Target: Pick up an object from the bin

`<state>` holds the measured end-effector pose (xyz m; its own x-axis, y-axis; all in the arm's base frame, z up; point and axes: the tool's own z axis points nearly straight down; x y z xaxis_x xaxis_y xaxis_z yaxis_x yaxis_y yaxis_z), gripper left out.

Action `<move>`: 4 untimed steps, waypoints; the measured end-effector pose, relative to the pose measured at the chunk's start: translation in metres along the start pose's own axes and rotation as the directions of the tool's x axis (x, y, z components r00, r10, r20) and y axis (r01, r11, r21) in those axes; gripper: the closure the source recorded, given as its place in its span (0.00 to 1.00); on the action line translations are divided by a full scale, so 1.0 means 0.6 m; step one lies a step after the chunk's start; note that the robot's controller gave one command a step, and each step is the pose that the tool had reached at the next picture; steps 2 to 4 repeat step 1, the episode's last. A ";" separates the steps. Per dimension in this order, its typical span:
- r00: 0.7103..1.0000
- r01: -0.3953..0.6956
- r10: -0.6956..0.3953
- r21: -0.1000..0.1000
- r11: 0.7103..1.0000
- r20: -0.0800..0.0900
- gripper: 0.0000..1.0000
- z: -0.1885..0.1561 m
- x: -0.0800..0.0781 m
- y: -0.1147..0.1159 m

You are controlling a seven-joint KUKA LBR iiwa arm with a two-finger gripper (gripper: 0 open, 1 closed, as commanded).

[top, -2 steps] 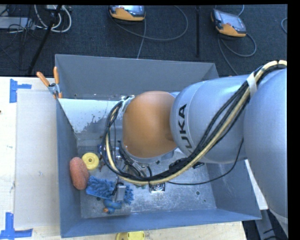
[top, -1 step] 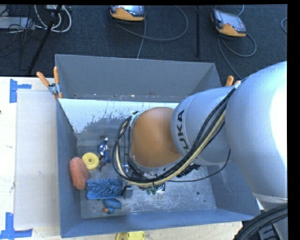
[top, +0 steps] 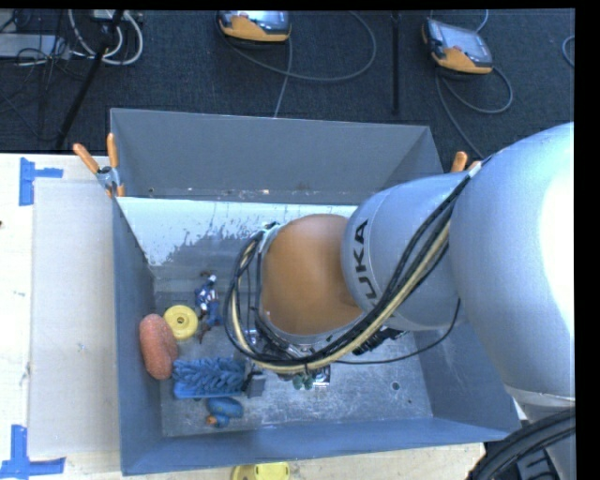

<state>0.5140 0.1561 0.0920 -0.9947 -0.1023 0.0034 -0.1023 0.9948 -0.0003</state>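
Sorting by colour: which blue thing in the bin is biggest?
The bristly blue brush, far larger than the small blue piece beside it and the blue-and-white bit.

An orange-and-grey plastic gadget (top: 253,25) and a second gadget (top: 457,47) lie on dark carpet (top: 319,84), far beyond the gripper (top: 309,378) (pale looped cables (top: 120,39) too). A small yellow thing (top: 261,472) sits nearer.

One marking is legible. Black lettering (top: 360,267) stands on the silver arm (top: 412,253), on the housing just right of the orange cover (top: 305,277). It runs along the housing from far to near and reads "KUKA". The letters "UKA" are clear, the leading "K" less so. Nothing on the bin (top: 281,155) or its contents can be read.
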 end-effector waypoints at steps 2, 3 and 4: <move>1.000 0.020 -0.020 -0.001 1.000 0.004 1.00 -0.182 -0.058 0.043; 1.000 0.020 -0.020 -0.001 1.000 0.004 1.00 -0.182 -0.058 0.043; 1.000 0.020 -0.020 -0.001 1.000 0.004 1.00 -0.182 -0.058 0.043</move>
